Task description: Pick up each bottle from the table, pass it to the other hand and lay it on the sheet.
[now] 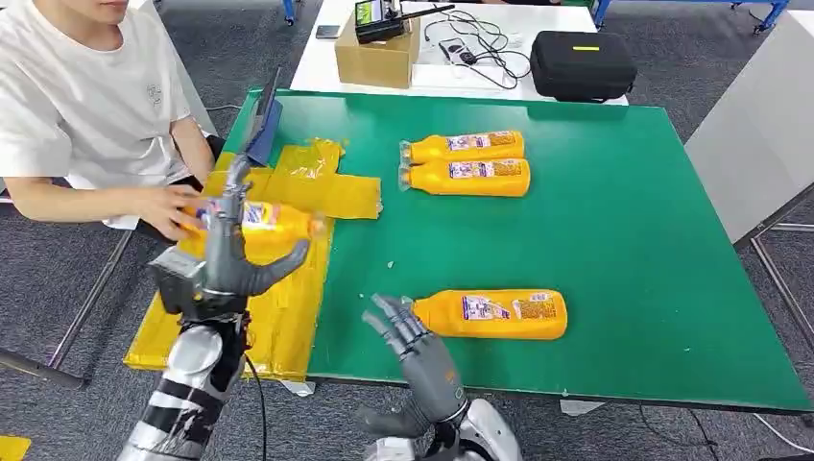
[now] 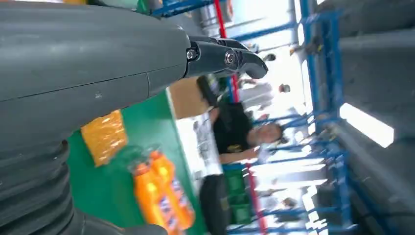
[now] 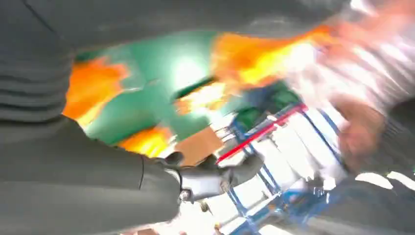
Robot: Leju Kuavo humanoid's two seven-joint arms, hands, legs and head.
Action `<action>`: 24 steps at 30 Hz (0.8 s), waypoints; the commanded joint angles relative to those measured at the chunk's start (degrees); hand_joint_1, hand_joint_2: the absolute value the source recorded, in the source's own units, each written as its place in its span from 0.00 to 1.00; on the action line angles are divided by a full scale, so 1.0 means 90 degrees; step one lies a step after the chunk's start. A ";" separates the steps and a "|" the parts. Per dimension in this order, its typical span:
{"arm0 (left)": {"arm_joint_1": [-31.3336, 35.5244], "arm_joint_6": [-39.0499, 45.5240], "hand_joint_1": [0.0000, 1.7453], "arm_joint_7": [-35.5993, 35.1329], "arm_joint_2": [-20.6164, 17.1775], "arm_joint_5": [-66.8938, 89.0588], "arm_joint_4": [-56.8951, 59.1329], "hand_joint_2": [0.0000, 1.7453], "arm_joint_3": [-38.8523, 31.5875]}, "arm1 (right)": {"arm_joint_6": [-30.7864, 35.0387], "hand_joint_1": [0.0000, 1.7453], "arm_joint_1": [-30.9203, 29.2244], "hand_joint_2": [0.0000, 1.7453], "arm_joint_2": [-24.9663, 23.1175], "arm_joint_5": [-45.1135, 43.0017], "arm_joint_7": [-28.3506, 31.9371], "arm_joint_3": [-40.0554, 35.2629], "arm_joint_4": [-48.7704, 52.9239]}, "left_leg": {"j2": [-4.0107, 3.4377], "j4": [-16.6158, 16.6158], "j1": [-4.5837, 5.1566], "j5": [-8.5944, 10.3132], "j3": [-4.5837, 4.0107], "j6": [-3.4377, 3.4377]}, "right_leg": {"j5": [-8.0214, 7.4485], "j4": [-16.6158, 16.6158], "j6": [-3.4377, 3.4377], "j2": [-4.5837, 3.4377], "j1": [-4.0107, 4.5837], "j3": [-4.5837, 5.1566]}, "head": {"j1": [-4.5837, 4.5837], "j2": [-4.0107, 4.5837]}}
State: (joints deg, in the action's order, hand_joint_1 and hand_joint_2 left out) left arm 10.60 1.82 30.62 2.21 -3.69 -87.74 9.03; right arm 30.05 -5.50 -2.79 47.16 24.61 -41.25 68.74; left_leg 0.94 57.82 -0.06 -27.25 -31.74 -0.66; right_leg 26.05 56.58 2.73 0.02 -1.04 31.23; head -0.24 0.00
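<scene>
You see a green table (image 1: 614, 288) across the centre of the frame. At its left lies a yellow, glossy sheet (image 1: 278, 317). Three bottles are orange-yellow with white-and-purple printed labels: a pair (image 1: 466, 163) at upper centre and one (image 1: 494, 314) at lower centre. A fourth like bottle (image 1: 269, 219) is held by the person at left over the sheet. Both hands, left (image 1: 226, 264) and right (image 1: 413, 341), are dark grey; the forearms are silver. The person (image 1: 86, 96) at upper left wears a white shirt. The case (image 1: 581, 64) at top is black with a yellow stripe.

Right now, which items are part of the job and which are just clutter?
Job: bottle held over the sheet, near bottle, two far bottles, yellow sheet.
Clutter: cardboard box, black case, cables, phone.
</scene>
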 commanded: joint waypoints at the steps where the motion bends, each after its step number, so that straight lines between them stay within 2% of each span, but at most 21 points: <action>1: -0.2100 -0.0197 0.00 0.0241 0.0434 -0.0224 -0.2114 1.00 -0.0758 | -0.0038 0.00 0.0358 1.00 0.1702 0.2078 -0.1453 0.1935 0.0760 | -0.0010 -0.0002 0.0005 -0.0007 0.0010 -0.0007 | 0.0001 -0.0014 -0.0001 -0.0003 -0.0003 -0.0015 | 0.0002 0.0000; 4: -0.2276 -0.0336 0.00 0.0376 0.0486 -0.0225 -0.2171 1.00 -0.0660 | -0.0432 0.00 0.0187 1.00 0.1826 0.2046 -0.1400 0.2188 0.0575 | -0.0005 0.0002 0.0025 -0.0008 -0.0003 -0.0008 | 0.0001 -0.0013 -0.0001 -0.0004 -0.0021 -0.0001 | 0.0002 0.0000; 6: -0.2177 -0.0320 0.00 0.0416 0.0441 -0.0032 -0.2080 1.00 -0.0510 | -0.0625 0.00 -0.0167 1.00 0.1774 0.2083 -0.1371 0.2171 0.0208 | -0.0011 0.0004 0.0022 -0.0006 -0.0009 -0.0007 | -0.0003 -0.0017 -0.0005 -0.0008 -0.0019 0.0006 | 0.0002 0.0000; 11: -0.1855 -0.0297 0.00 0.0322 0.0361 0.0134 -0.1725 1.00 -0.0266 | -0.1187 0.00 -0.0987 1.00 0.1581 0.2100 -0.1360 0.1755 -0.0759 | -0.0017 0.0000 0.0023 -0.0003 -0.0006 -0.0011 | -0.0015 -0.0019 -0.0005 -0.0015 -0.0016 0.0007 | -0.0002 0.0000; 15: -0.1826 -0.0298 0.00 0.0296 0.0295 0.0210 -0.1668 1.00 -0.0144 | -0.1385 0.00 -0.1318 1.00 0.1447 0.2001 -0.1442 0.1512 -0.1134 | -0.0031 0.0002 0.0015 0.0003 0.0004 -0.0011 | -0.0024 -0.0018 -0.0003 -0.0018 -0.0005 0.0003 | 0.0000 0.0000; 19: -0.1855 -0.0257 0.00 0.0283 0.0303 0.0211 -0.1662 1.00 -0.0196 | -0.1693 0.00 -0.1511 1.00 0.1370 0.2024 -0.1768 0.1343 -0.1461 | -0.0018 -0.0002 0.0017 0.0007 0.0008 -0.0016 | -0.0018 -0.0015 0.0004 -0.0010 -0.0010 -0.0005 | 0.0000 0.0000; 22: -0.1897 -0.0249 0.00 0.0281 0.0348 0.0210 -0.1678 1.00 -0.0231 | -0.2193 0.00 -0.1942 1.00 0.1277 0.1929 -0.2356 0.1217 -0.2137 | -0.0022 -0.0001 0.0016 0.0005 0.0006 -0.0018 | -0.0017 -0.0011 0.0007 -0.0018 -0.0013 -0.0003 | 0.0000 0.0000; 24: -0.1858 -0.0256 0.00 0.0244 0.0345 0.0228 -0.1641 1.00 -0.0194 | -0.2322 0.00 -0.2160 1.00 0.1144 0.1821 -0.2482 0.1280 -0.2516 | -0.0027 0.0000 0.0014 0.0005 0.0003 -0.0016 | -0.0019 -0.0013 0.0005 -0.0021 -0.0011 -0.0002 | -0.0002 0.0000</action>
State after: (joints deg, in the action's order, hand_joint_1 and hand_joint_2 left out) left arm -7.49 -0.57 33.35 5.07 -1.81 -104.98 6.67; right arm 13.37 -15.56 10.58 65.20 7.16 -26.82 61.98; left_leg 0.95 57.82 0.13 -27.21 -31.76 -0.85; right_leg 25.96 56.50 2.87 0.02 -1.20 31.21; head -0.26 0.00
